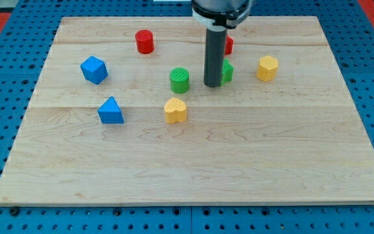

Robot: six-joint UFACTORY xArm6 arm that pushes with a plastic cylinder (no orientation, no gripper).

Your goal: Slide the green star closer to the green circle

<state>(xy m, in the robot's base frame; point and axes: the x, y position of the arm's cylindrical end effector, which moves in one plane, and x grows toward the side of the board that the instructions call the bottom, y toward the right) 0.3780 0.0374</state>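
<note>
Our arm comes down from twelve o'clock, its rod upright, and my tip rests on the bench. There is no tool to open or close. The green star sits just at three o'clock of my tip, partly hidden behind the rod. The green circle lies near at nine o'clock. A red block peeks out behind the rod; a yellow block sits at seven o'clock.

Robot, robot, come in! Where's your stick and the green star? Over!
My tip down on the board between green circle and green star. Star partly hidden behind the rod, on its right. Nothing between tip and circle.
</note>
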